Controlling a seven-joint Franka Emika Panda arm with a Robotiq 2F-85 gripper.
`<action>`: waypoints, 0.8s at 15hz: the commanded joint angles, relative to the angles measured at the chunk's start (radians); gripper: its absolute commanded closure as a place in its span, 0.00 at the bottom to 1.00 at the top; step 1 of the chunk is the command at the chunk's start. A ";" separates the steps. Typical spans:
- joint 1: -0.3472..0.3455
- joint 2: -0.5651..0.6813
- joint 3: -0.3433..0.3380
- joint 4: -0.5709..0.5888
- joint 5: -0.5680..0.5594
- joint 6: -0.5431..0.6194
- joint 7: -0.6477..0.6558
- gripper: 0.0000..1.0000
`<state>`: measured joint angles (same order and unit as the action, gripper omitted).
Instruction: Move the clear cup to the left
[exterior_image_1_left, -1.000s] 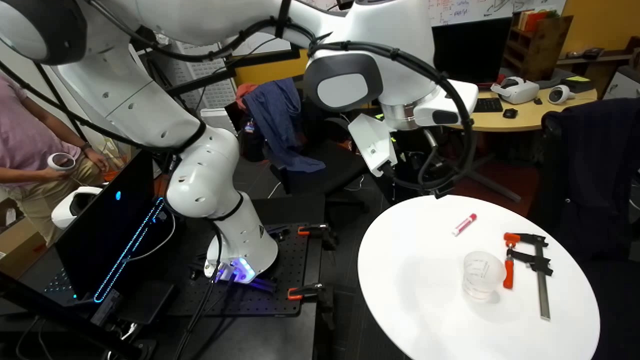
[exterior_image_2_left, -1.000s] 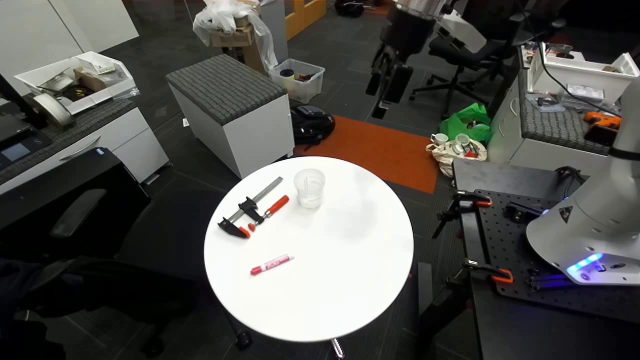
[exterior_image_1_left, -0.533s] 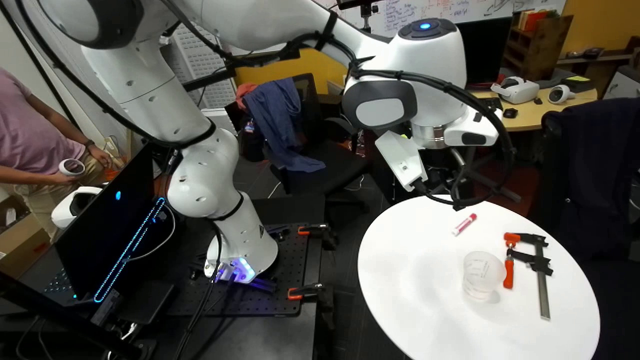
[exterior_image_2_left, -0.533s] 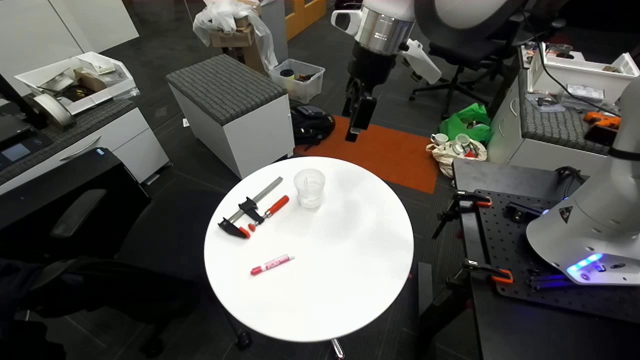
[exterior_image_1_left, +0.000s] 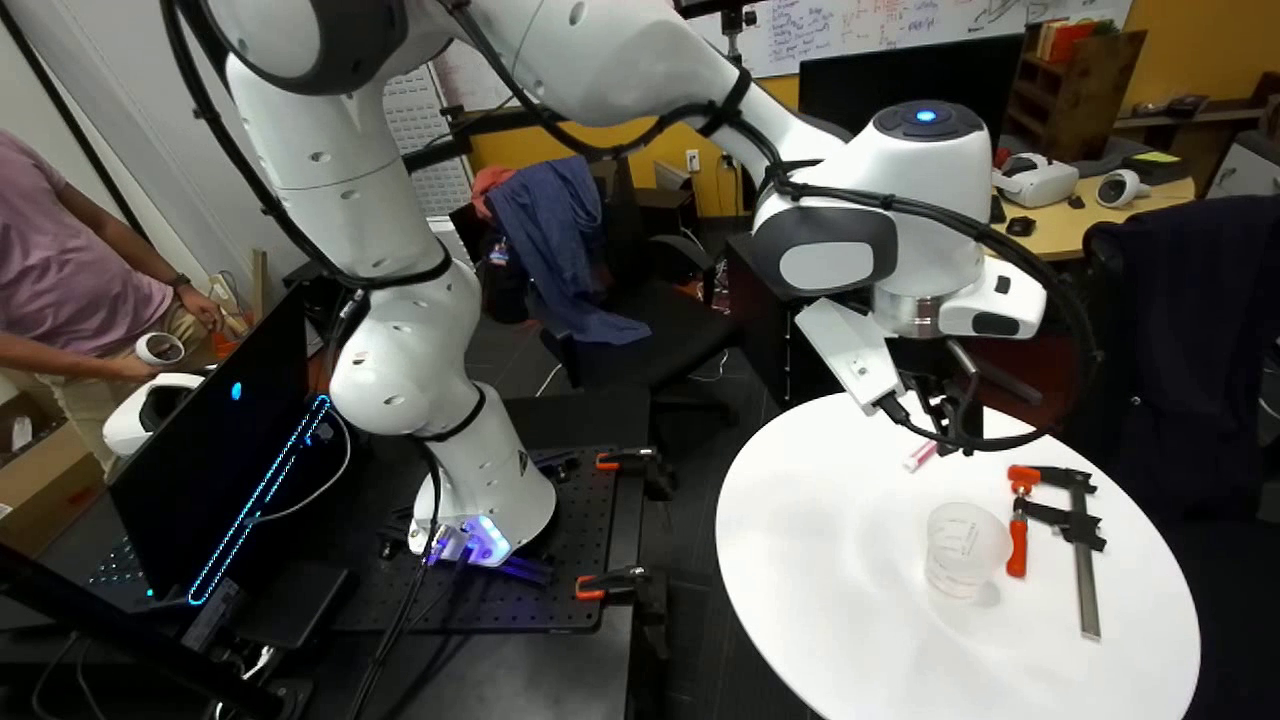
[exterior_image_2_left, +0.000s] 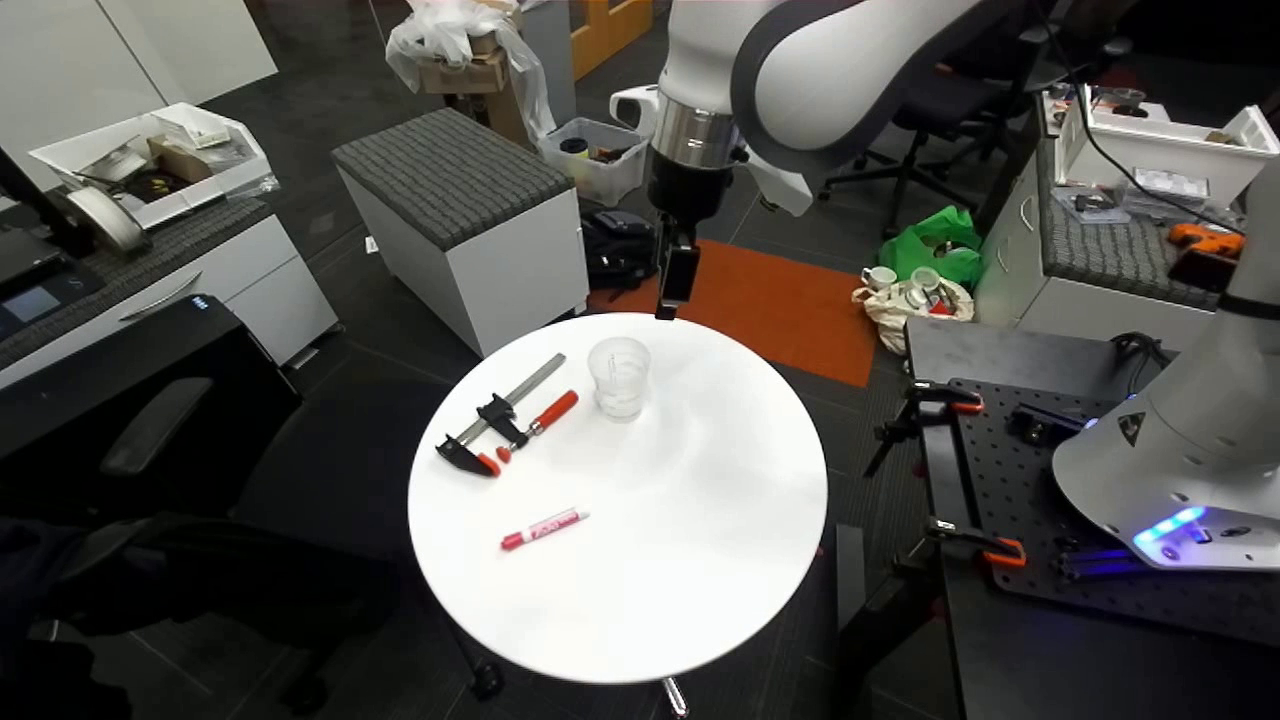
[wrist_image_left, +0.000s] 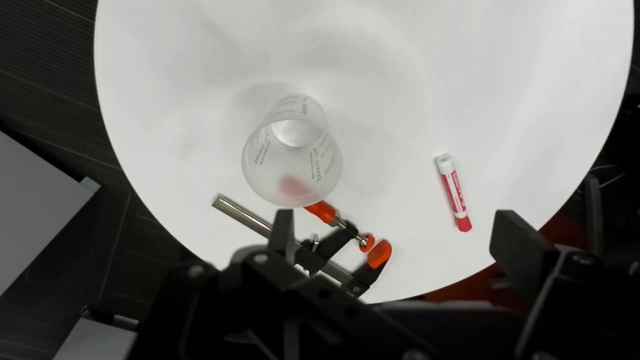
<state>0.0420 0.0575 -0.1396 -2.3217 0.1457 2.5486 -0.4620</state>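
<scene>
The clear cup stands upright on the white round table, in both exterior views (exterior_image_1_left: 965, 550) (exterior_image_2_left: 620, 378). In the wrist view the cup (wrist_image_left: 292, 155) is left of centre, rim towards the camera, with part of a red handle showing through its wall. My gripper (wrist_image_left: 397, 234) is open and empty, its fingers wide apart, with the cup beyond and above the left finger in the picture. In an exterior view the gripper (exterior_image_2_left: 675, 285) hangs above the table's far edge, higher than the cup and apart from it. Elsewhere the camera and cables partly hide the fingers.
A red-and-black clamp (exterior_image_1_left: 1080, 530) (exterior_image_2_left: 500, 412) (wrist_image_left: 322, 212) lies close beside the cup. A red-and-white marker (exterior_image_1_left: 920, 457) (exterior_image_2_left: 545, 529) (wrist_image_left: 454, 192) lies apart on the round table (exterior_image_1_left: 830, 620) (exterior_image_2_left: 700, 580). A black chair (exterior_image_2_left: 170, 430) stands by the table.
The arm has lowered and swung out over the table, moving right and down in an exterior view and left and down in the opposite one. The cup, clamp and marker have not moved.
</scene>
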 joint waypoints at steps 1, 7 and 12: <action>-0.054 0.097 0.049 0.074 -0.001 0.006 0.005 0.00; -0.097 0.211 0.098 0.167 -0.018 -0.011 0.030 0.00; -0.097 0.274 0.117 0.219 -0.067 -0.023 0.082 0.00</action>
<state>-0.0428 0.2992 -0.0436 -2.1476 0.1240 2.5482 -0.4374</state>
